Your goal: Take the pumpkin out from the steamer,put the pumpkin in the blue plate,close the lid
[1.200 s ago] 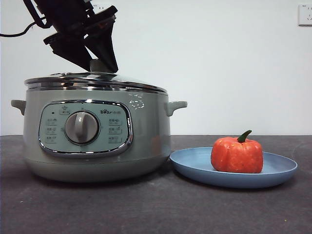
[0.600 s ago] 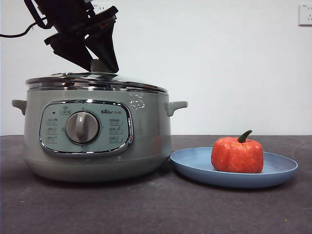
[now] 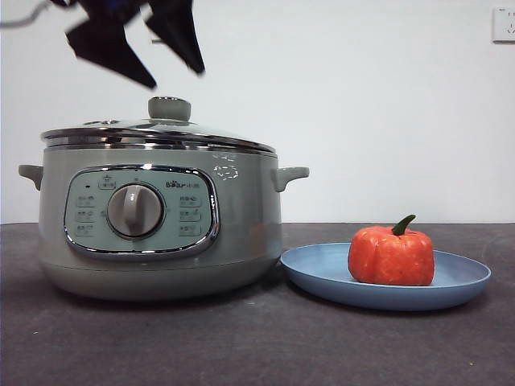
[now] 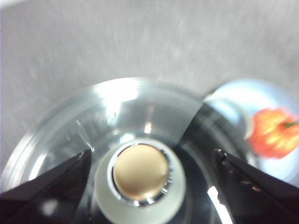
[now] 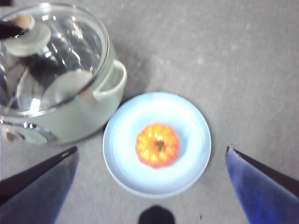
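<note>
The glass lid (image 3: 161, 133) lies shut on the sage-green steamer (image 3: 241, 233); its pale green knob (image 3: 169, 108) stands free. My left gripper (image 3: 177, 78) hangs open just above the knob, touching nothing. In the left wrist view the knob (image 4: 140, 172) sits between the spread jaws of that gripper (image 4: 152, 154). The orange-red pumpkin (image 3: 392, 255) stands upright in the blue plate (image 3: 322, 269), right of the steamer. My right gripper (image 5: 152, 149) is open and high above the pumpkin (image 5: 157, 144) and plate (image 5: 124, 135); the front view does not show it.
The steamer's right handle (image 3: 290, 174) reaches over the plate's near rim. A dark tabletop (image 3: 257, 346) runs in front of both. A white wall with a socket (image 3: 504, 24) stands behind.
My left gripper has let go of the lid knob, opened and risen clear of it. The lid, steamer, pumpkin and plate have stayed put.
</note>
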Controlling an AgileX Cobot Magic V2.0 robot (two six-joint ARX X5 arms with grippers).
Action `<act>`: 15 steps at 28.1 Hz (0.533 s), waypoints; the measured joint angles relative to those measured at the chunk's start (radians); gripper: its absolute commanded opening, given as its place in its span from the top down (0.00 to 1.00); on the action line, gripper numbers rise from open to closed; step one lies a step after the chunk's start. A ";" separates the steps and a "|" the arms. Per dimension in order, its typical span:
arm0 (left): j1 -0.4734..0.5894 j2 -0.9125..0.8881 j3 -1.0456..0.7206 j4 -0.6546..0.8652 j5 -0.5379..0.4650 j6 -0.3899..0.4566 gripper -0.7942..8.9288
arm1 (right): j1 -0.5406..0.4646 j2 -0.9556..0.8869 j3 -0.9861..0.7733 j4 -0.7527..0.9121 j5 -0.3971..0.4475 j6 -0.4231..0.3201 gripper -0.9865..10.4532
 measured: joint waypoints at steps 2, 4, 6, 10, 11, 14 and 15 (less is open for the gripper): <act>0.000 -0.065 0.003 -0.042 0.002 -0.001 0.52 | 0.000 -0.001 0.000 0.033 0.000 0.000 0.62; 0.000 -0.130 0.004 -0.104 0.002 -0.001 0.75 | 0.000 -0.009 0.000 0.072 0.000 0.000 0.79; 0.000 -0.193 0.004 -0.160 0.001 -0.001 0.93 | 0.000 -0.026 0.000 0.108 0.000 0.000 0.92; 0.000 -0.307 0.004 -0.202 -0.029 -0.001 0.93 | 0.000 -0.084 -0.032 0.207 0.000 0.000 0.93; 0.000 -0.338 -0.002 -0.203 -0.041 -0.001 0.93 | 0.000 -0.115 -0.066 0.247 0.000 0.000 0.93; -0.007 -0.454 -0.098 -0.169 -0.056 -0.001 0.93 | 0.000 -0.214 -0.204 0.374 0.010 0.010 0.93; -0.011 -0.491 -0.139 -0.152 -0.064 -0.001 0.93 | 0.000 -0.241 -0.247 0.406 0.024 0.018 0.93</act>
